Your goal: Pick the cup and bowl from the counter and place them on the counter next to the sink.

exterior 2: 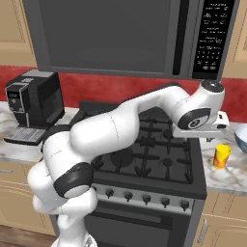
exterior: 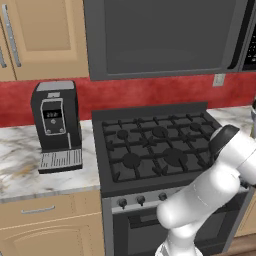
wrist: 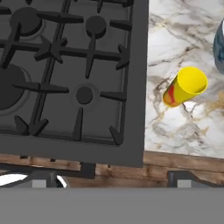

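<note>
While the claw (wrist: 112,177) is held above the stove's (wrist: 72,74) right edge with its two finger tips spread wide apart and nothing between them, one yellow cup (wrist: 185,86) is seen upright on the marble counter (wrist: 183,39), ahead and to the right of it. One pale blue-grey bowl (exterior 2: 241,137) is glimpsed farther right, beyond the cup. One coffee machine (exterior: 56,125) is set well to the left.
</note>
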Robot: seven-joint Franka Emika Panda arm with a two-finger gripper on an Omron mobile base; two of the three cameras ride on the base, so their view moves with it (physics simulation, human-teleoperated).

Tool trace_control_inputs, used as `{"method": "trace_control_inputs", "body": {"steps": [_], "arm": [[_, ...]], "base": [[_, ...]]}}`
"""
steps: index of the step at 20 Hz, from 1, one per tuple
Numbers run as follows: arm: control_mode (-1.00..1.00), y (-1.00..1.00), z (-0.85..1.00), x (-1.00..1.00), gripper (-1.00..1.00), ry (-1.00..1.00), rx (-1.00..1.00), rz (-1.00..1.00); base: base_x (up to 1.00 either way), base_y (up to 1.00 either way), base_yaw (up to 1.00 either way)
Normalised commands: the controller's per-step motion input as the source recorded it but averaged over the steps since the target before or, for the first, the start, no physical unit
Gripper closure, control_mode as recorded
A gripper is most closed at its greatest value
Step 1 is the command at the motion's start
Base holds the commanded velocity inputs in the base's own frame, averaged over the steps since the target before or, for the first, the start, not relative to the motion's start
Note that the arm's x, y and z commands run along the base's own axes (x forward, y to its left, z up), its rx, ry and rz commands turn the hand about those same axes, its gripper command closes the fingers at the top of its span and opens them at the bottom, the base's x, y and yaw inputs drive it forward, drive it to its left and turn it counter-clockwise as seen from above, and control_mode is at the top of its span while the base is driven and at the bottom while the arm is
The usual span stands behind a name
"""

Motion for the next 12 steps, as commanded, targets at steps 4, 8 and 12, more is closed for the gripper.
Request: {"method": "trace_control_inputs", "body": {"steps": [4, 8, 12], "arm": [[-1.0, -0.01, -0.12, 0.32, -1.0, 0.16, -0.05, 0.06], [-1.0, 0.0, -0.3, 0.28, -1.0, 0.17, -0.06, 0.04], [-1.0, -0.08, -0.35, 0.17, -1.0, 0.07, -0.02, 0.0]], "base": [[0.0, 0.0, 0.0], [0.0, 0.0, 0.0], [0.0, 0.0, 0.0]]}}
